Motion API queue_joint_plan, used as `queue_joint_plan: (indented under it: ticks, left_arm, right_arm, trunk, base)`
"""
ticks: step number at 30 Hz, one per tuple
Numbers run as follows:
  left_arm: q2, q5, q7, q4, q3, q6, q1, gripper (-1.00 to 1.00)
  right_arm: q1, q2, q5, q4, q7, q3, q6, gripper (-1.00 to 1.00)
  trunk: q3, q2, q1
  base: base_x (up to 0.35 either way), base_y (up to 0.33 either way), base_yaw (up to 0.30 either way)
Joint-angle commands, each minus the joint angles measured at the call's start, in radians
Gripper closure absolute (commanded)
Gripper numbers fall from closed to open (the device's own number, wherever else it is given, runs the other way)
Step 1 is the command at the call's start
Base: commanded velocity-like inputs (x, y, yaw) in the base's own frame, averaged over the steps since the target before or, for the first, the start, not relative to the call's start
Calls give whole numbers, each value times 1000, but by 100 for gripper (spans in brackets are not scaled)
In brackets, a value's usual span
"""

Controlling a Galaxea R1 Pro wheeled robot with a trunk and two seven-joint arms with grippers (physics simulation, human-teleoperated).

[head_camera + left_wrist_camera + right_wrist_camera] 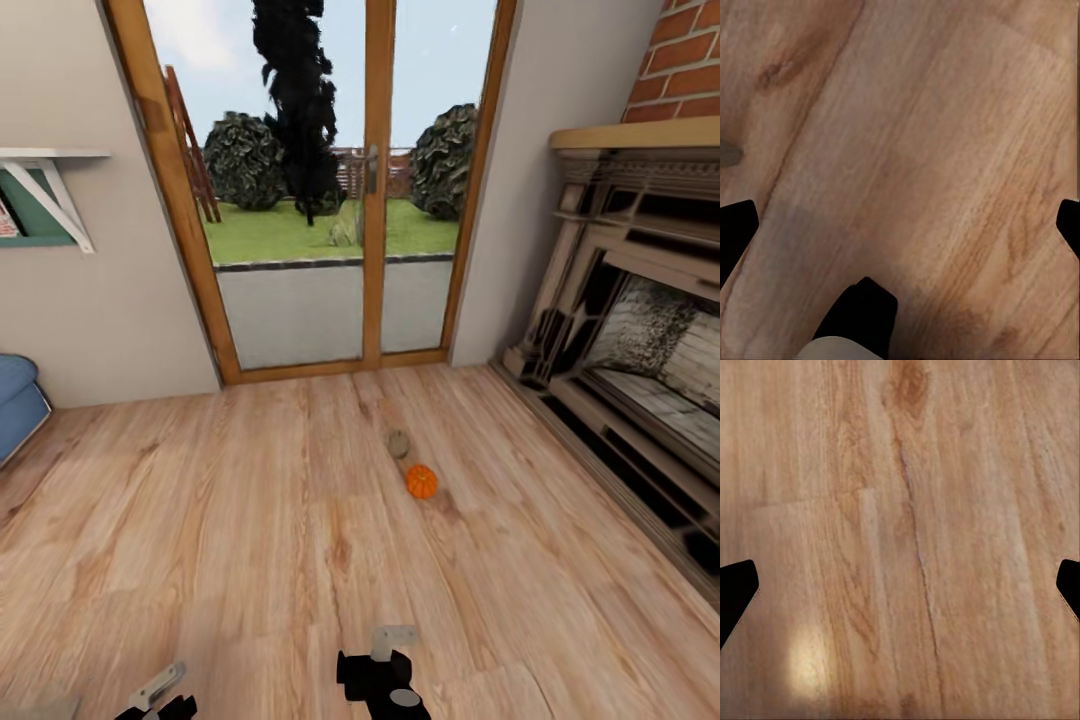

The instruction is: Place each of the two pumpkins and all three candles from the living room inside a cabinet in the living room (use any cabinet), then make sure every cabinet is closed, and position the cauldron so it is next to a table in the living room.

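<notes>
Wooden floor (250,520) before the fireplace (640,330): one pumpkin (421,481) sits just in front of a candle (399,443), awaiting pickup. Left gripper (900,225) and right gripper (900,585) hang spread apart, empty.

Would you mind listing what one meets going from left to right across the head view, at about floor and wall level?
Blue seat → wall shelf → glass doors → candle → pumpkin → fireplace.
</notes>
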Motion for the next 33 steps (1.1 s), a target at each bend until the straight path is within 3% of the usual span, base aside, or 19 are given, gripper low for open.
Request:
queue_joint_plan:
  ticks: [1,9,12,16,33]
  left_arm:
    - [-1,-2,3,-3,8,7,0,-100]
    - [-1,-2,2,-3,8,7,0,-100]
    - [-2,-2,2,-3,8,7,0,-100]
    - [-2,-3,2,-3,8,7,0,-100]
    - [-2,-3,3,-3,8,7,0,-100]
  right_arm:
    - [-1,-1,-3,-1,-7,4,4,-100]
    - [-1,-5,-3,3,-5,4,3,-100]
    - [-1,-3,-4,21,49,4,4,-100]
    - [-1,-5,-3,25,70,4,-6,-100]
    - [-1,-2,-4,25,76,4,-16,-100]
  trunk:
    - [-1,0,1]
    - [-1,0,1]
    - [-1,0,1]
    - [-1,0,1]
    - [-1,0,1]
  base:
    - [342,0,171]
    - [342,20,46]
    - [342,133,2]
    - [342,146,0]
    - [342,144,0]
